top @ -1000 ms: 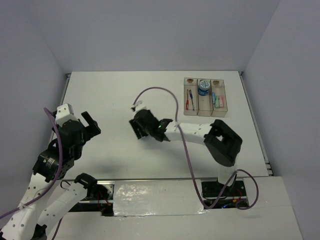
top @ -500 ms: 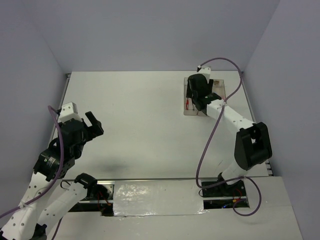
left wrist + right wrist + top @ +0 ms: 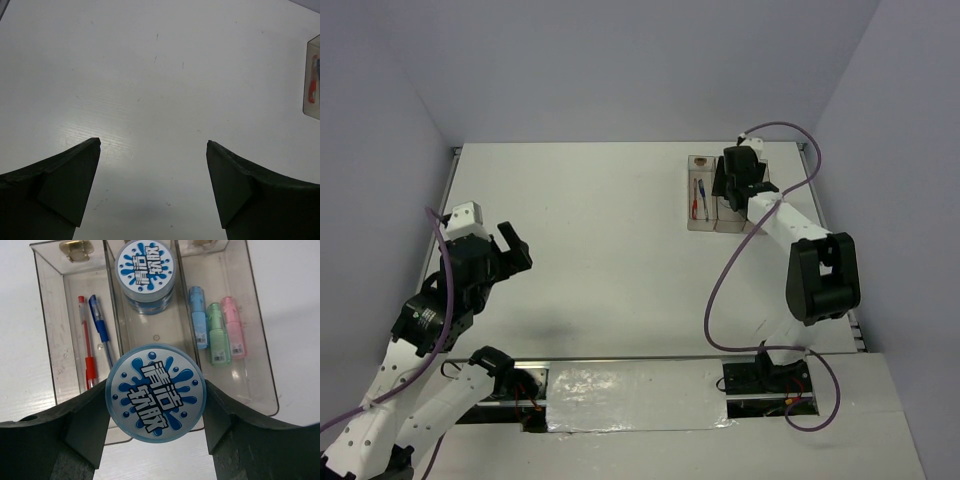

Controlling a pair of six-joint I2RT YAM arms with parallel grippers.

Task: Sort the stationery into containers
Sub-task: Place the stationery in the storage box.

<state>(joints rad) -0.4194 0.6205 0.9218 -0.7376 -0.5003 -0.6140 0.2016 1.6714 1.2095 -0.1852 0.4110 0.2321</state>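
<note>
My right gripper point(image 3: 155, 392) is shut on a round blue-white jar point(image 3: 155, 390) and holds it above the near end of the clear three-compartment tray point(image 3: 52, 375). A second jar sits in the middle compartment. A red pen point(image 3: 87, 352) and a dark blue pen point(image 3: 101, 332) lie in the left compartment. Blue point(image 3: 198, 317), green point(image 3: 218, 335) and pink point(image 3: 233, 326) markers lie in the right one. In the top view the right gripper point(image 3: 737, 180) covers most of the tray point(image 3: 692, 224). My left gripper point(image 3: 153, 145) is open and empty over bare table, also seen in the top view point(image 3: 510, 250).
The tray stands at the table's far right, near the right edge point(image 3: 825, 240). The right arm's purple cable point(image 3: 720, 280) loops over the table in front of the tray. A tray corner point(image 3: 314, 80) shows at the left wrist view's right edge.
My right arm has swung from the table's middle to the tray at the far right, carrying the jar, then shifted slightly right over it. My left gripper has drifted a little right.
</note>
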